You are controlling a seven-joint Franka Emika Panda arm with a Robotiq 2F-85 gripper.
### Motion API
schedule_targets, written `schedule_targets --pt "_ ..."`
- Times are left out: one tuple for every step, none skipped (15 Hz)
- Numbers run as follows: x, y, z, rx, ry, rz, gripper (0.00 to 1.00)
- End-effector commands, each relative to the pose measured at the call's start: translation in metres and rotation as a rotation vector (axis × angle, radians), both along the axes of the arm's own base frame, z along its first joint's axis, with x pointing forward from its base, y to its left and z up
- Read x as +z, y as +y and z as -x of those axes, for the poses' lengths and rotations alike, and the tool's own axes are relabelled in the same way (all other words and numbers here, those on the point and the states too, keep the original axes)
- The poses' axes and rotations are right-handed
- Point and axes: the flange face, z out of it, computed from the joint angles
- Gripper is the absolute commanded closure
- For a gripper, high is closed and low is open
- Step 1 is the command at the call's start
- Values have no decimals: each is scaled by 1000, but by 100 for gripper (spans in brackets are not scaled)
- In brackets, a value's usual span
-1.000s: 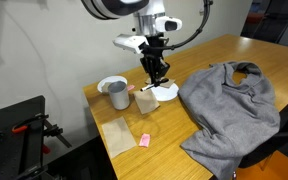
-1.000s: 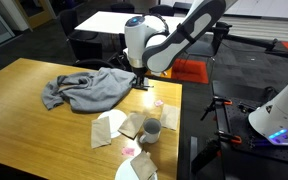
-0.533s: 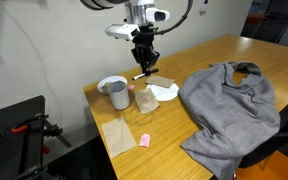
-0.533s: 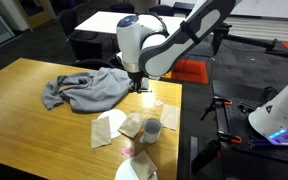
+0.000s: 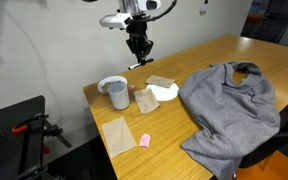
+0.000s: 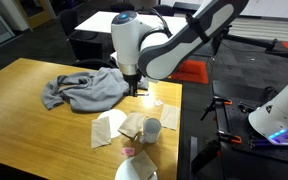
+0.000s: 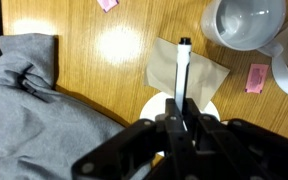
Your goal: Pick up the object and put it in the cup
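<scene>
Lifted higher than before, the gripper hung above the table, pinching the marker, whose rear end the jaws hid.

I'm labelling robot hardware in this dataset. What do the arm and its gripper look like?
The arm is glossy white, built of bulky rounded segments with darker bands at the joints. Its black gripper is a compact blocky unit ending in two slim dark fingers. A thin black cable loops beside the wrist. No markings are legible.
</scene>
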Motion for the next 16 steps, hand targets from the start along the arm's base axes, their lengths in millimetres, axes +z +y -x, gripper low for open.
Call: schedule_targets --pt "30 9 5 -18 -13 30 97" --pt "35 10 5 -16 -14 30 97" --pt "37 11 7 -4 1 30 97" --pt "22 8 0 2 -17 9 88" --pt "26 9 2 3 -11 11 88" --pt "29 9 2 3 -9 12 88" --pt "30 9 2 3 -9 12 88" --pt "30 9 2 3 -9 13 88" --pt "30 9 3 3 -9 13 88" --pt "30 9 3 3 -8 13 88" --pt "30 9 3 3 -8 13 88" --pt "30 9 3 3 -8 13 88" --pt "30 9 3 3 -8 13 88" --pt "30 9 3 3 -8 13 97" --pt "25 9 1 20 -4 -7 97" --pt "22 9 1 34 0 -22 97"
